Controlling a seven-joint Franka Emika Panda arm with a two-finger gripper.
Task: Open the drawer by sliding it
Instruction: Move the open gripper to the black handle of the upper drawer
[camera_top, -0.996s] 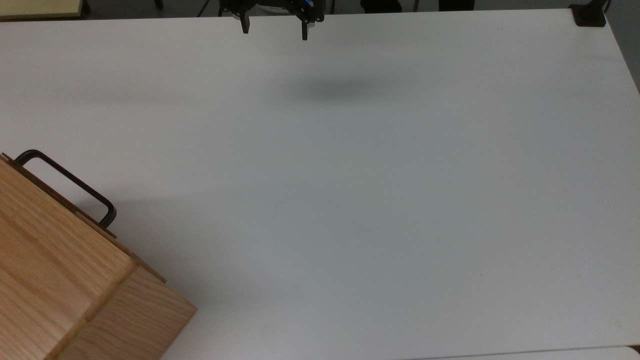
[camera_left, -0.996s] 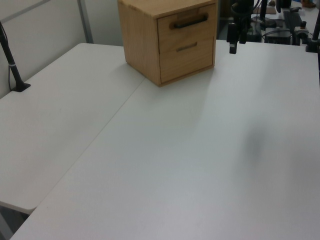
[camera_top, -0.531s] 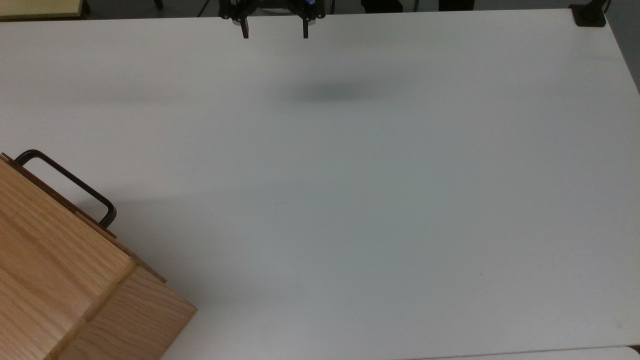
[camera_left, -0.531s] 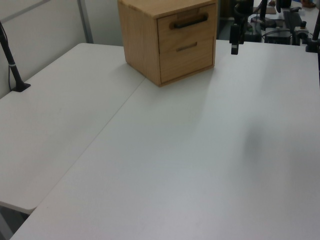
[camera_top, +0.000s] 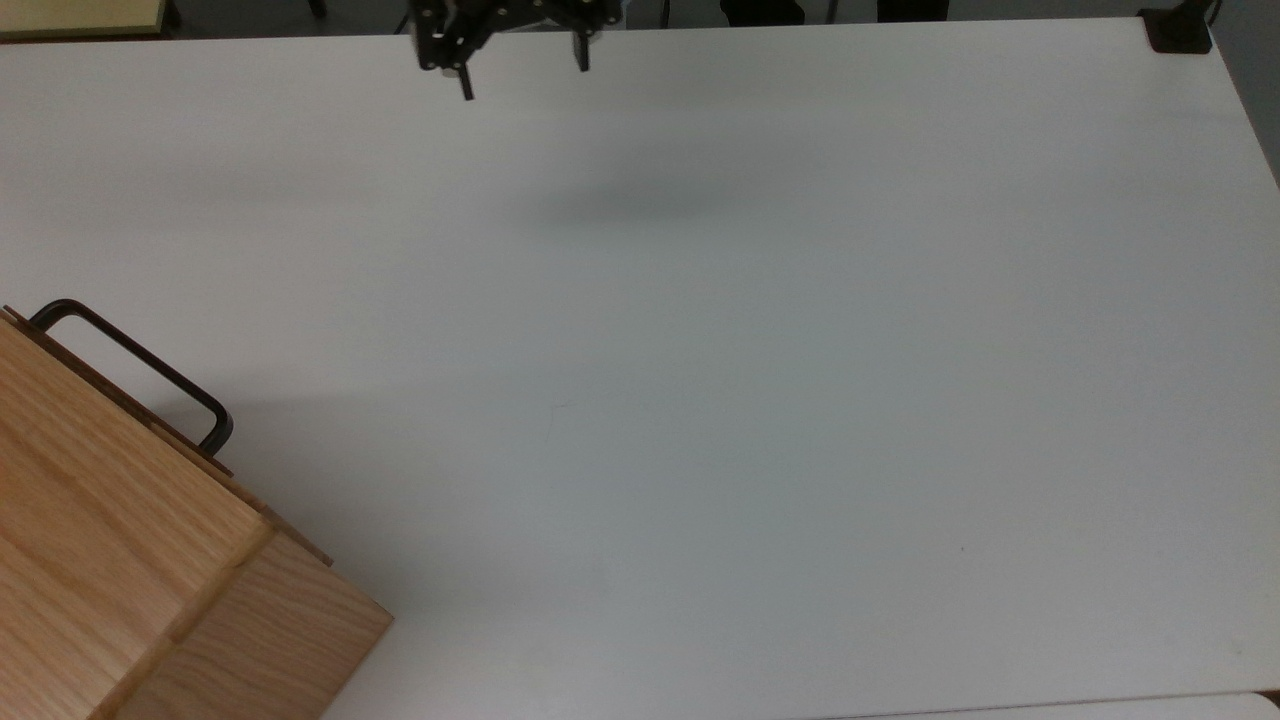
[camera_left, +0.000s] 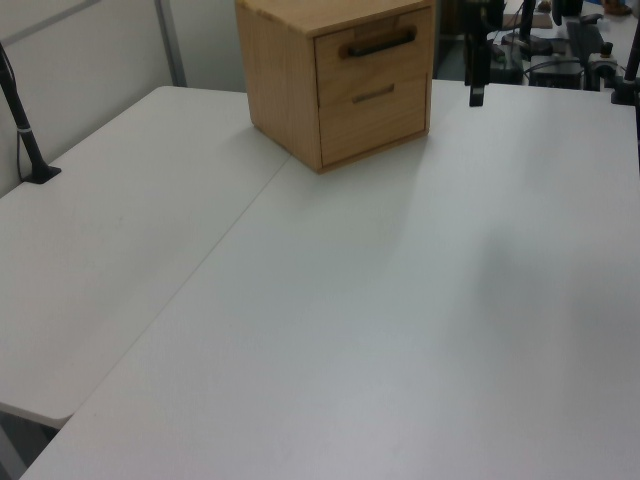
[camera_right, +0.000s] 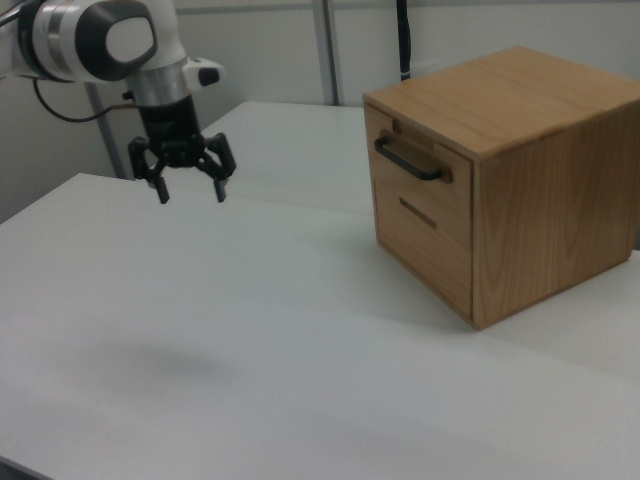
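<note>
step: reach | pincer (camera_right: 190, 190) spread wide, empty, above bench (camera_top: 700, 400) | drawer (camera_right: 420, 180) well apart | advice: line fingers across its handle (camera_right: 408, 160) before closing

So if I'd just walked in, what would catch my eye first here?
Probably the oak cabinet, standing alone on a big white table at the right view's right, its top drawer shut behind a black bar handle. Next, the robot's black pincer, fingers spread, hanging above the table at the right view's left, apart from the cabinet.

Top view overhead; left, right views oblique, opposite sides, prob.
</note>
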